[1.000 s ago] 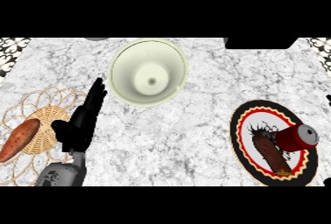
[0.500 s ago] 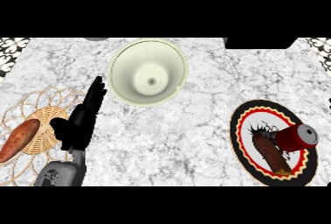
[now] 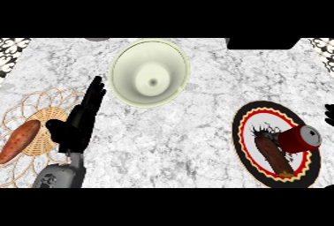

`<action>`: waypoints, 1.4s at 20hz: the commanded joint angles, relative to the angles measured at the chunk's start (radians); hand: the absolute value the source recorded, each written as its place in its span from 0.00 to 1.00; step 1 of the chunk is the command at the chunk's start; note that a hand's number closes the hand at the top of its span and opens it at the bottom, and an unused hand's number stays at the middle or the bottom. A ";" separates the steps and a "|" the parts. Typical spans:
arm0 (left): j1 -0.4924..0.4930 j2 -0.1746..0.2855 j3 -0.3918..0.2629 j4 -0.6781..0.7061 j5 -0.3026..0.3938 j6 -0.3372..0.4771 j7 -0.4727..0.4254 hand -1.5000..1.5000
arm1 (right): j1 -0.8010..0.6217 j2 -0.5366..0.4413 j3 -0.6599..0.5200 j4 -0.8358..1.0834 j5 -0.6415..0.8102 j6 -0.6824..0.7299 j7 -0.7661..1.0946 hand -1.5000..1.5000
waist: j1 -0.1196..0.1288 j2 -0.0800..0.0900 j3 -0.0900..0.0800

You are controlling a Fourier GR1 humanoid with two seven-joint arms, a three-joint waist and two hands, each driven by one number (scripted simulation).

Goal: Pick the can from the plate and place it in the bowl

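1. Lying on its side on the plate [image 3: 261, 120], the red can [image 3: 297, 139] sits far to the right of the left hand [image 3: 78, 126]. It is close beside a dark sliver at the view's right edge, which I take to be the right hand [image 3: 330, 114].
2. The can looks like a light, stiff metal cylinder with a smooth wall, so it will probably roll or slip if nudged from one side.
3. A sensible hold is across the red middle of the body, with thumb and fingers on opposite sides. This stays clear of the silver end, which points toward the right hand.
4. A brown stick-shaped item [image 3: 275, 155] lies just beside the can on the side toward the left hand. A grasp should come from above or from the right so it does not knock this item.
5. The left hand rests open and holds nothing. Its fingers are straight and close together, pointing away from the robot, and its grey forearm [image 3: 58, 175] rises from the lower edge.
6. The bowl [image 3: 130, 66] lies just beyond the left hand's fingertips and to their right, well apart from the can.
7. So little of the right hand shows that I cannot tell whether it is spread or closed.
8. In my judgement the can has not been picked up yet.
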 commanded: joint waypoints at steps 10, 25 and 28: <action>-0.077 -0.003 0.070 0.086 -0.003 -0.051 -0.030 0.50 | -0.077 0.096 0.018 0.122 0.165 -0.021 -0.072 0.00 | 0.001 0.001 0.000; 0.047 -0.053 0.012 -0.024 -0.050 -0.030 -0.026 0.50 | -0.147 0.054 0.106 0.364 0.450 -0.105 -0.306 1.00 | 0.004 0.000 0.000; 0.020 -0.063 0.005 -0.019 -0.053 -0.021 0.010 0.50 | -0.088 0.012 0.173 0.299 0.520 -0.091 -0.424 1.00 | 0.002 0.000 0.000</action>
